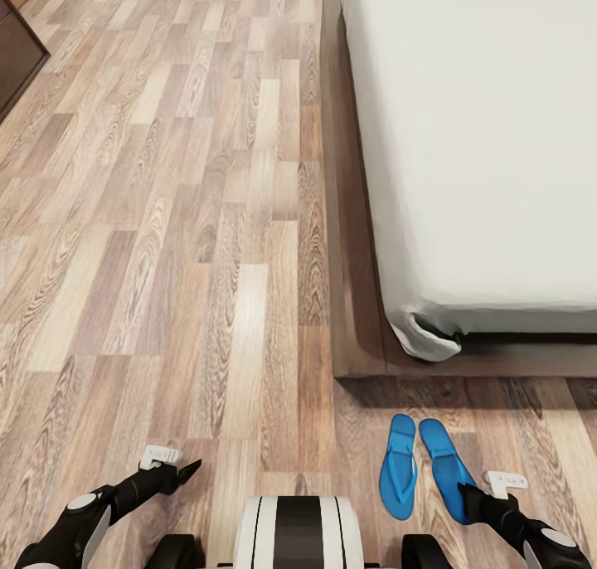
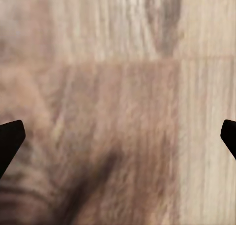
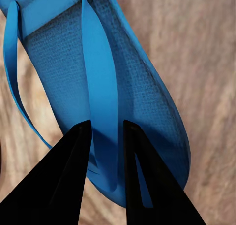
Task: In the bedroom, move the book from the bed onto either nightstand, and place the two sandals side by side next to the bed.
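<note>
Right pincer (image 3: pixel 105 136): fingers close together, narrow gap, straddling the strap of the right-hand sandal (image 3: pixel 123 87); the blue strap runs between the two black fingers, looks clamped on it. In the head view that pincer (image 1: pixel 474 503) sits over the toe end of the same sandal (image 1: pixel 445 465). Left pincer (image 2: pixel 118 136): wide open, fingertips at opposite edges of its wrist view, nothing between them, just floor (image 2: pixel 118 62) below; in the head view it (image 1: pixel 178 474) hovers over bare planks, well apart from the sandals. Both sandals lie flat on the floor just off the foot corner of the bed (image 1: pixel 497 138), left one (image 1: pixel 400 478) just beside the right, nearly touching at the heels. Long axes roughly parallel, pointing toward the bed's foot edge, slightly splayed at the toes. Dark furniture (image 1: pixel 16 55) at the far left.
</note>
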Controlling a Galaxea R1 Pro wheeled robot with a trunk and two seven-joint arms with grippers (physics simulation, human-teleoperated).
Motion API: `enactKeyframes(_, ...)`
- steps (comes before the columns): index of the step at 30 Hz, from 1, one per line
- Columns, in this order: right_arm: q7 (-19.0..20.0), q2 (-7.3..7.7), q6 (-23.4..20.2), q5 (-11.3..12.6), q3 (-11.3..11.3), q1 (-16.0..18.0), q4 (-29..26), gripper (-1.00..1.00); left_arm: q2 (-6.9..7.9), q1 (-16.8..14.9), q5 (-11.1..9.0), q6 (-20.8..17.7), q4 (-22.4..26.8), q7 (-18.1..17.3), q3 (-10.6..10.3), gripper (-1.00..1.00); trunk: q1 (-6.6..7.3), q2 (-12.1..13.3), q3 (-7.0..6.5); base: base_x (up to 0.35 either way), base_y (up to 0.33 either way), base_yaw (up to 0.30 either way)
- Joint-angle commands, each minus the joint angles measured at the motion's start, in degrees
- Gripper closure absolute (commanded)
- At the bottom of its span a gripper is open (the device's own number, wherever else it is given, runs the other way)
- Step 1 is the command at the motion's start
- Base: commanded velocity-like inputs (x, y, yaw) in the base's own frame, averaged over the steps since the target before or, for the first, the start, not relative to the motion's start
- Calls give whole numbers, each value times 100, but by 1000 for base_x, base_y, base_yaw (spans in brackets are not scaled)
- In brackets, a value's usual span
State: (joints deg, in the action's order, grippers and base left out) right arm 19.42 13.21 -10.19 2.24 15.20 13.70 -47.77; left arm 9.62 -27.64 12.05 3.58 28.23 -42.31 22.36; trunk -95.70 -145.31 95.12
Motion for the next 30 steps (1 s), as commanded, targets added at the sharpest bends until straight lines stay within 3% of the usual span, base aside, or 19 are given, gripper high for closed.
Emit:
enactKeyframes(1,46,-3,-45,31,18,0,-6,100,-4,-5,60,37,-2,-31,41,-100,1,-1,3,1,0,0)
enactKeyframes(13,45,-3,-45,31,18,1,-4,100,-4,-5,60,37,-2,-31,41,-100,-7,-5,69,0,0,0)
enactKeyframes(18,45,-3,-45,31,18,1,-4,100,-4,-5,60,37,-2,-27,41,-100,-20,-12,180,0,0,0)
enactKeyframes(27,45,-3,-45,31,18,1,-4,100,-4,-4,60,37,-2,-31,41,-100,-20,-12,180,0,0,0)
enactKeyframes(30,45,-3,-45,31,18,1,-4,100,-4,-5,60,37,-2,-27,40,-100,-27,-16,246,0,0,0)
